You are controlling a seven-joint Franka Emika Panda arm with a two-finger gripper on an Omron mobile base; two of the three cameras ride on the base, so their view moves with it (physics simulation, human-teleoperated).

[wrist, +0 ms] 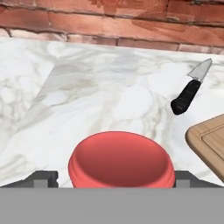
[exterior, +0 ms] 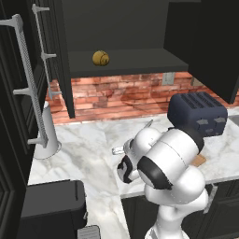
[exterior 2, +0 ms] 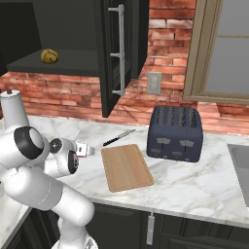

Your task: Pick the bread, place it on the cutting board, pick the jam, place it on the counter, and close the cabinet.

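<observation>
Jam [wrist: 121, 161] sits between the two dark fingertips of the gripper [wrist: 117, 178], one tip showing on each side of the red jar, so the jaws look open around its body with the lid facing out. It is low at the counter [wrist: 87, 96], just left of the cutting board [exterior 2: 126, 167]. I judge its spot is the open marble there; whether its base already touches, I cannot tell. From the right base view the jar shows as a small red patch at the end of the hand [exterior 2: 83, 149].

Beyond it a black-handled knife [wrist: 189, 94] lies on the marble near the board's far corner, well clear of the drop spot. The board is bare, which matters: the bread [exterior: 100, 58] rests on the shelf of the open cabinet [exterior 2: 119, 48], so that step seems undone. A dark toaster [exterior 2: 175, 133] stands to the board's right. The cabinet doors hang wide, presumably left so for reaching the shelf.
</observation>
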